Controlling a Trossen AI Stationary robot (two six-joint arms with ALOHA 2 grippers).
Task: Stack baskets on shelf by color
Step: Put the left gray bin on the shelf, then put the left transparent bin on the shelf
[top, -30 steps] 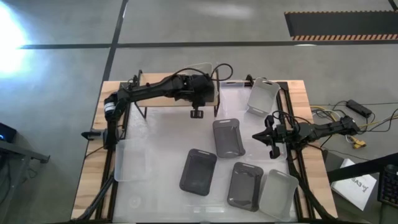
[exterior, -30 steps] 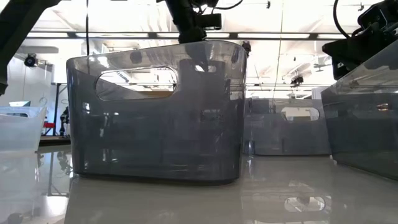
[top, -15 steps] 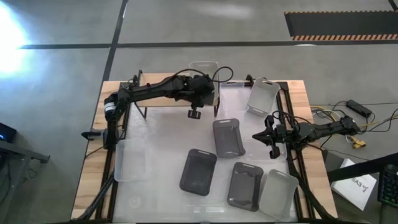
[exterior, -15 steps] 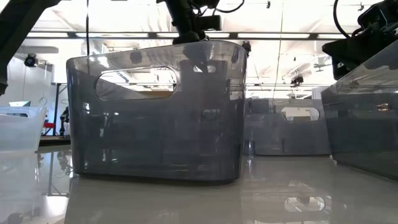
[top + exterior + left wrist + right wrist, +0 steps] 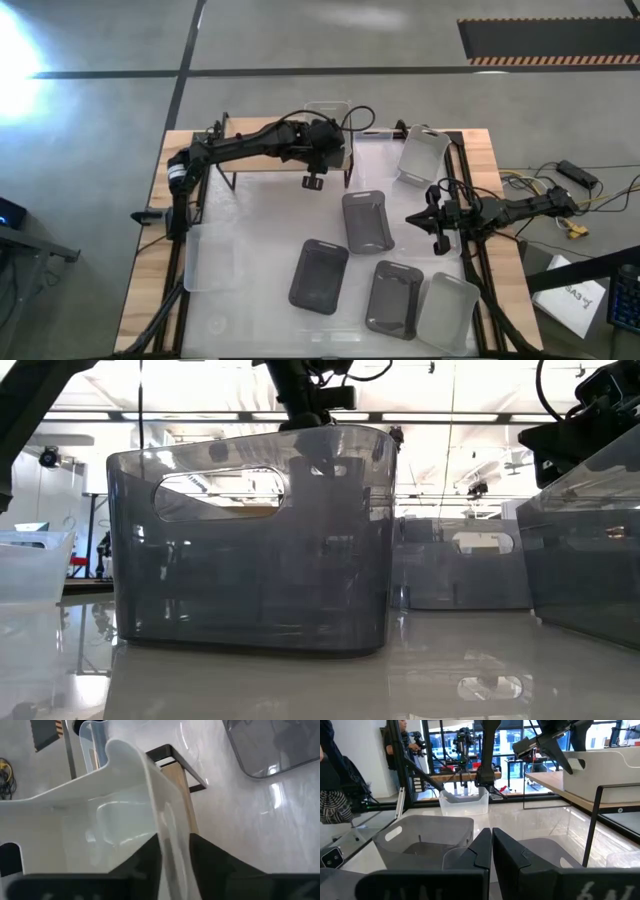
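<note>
One basket [image 5: 328, 112] sits on the shelf [image 5: 262, 160]; six others stand right of it.

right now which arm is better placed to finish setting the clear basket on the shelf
Left. The left gripper is already at the shelf, its fingers astride the clear basket's wall. The right gripper, shut and empty, waits by the table's right edge.

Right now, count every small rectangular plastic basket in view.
9: a clear one at the wooden shelf, a clear one by the table's left edge, a pale one far right, three grey ones mid-table, a pale one near right, a clear one just right of the shelf, a clear one under the right gripper. Nested ones could be hidden.
</note>
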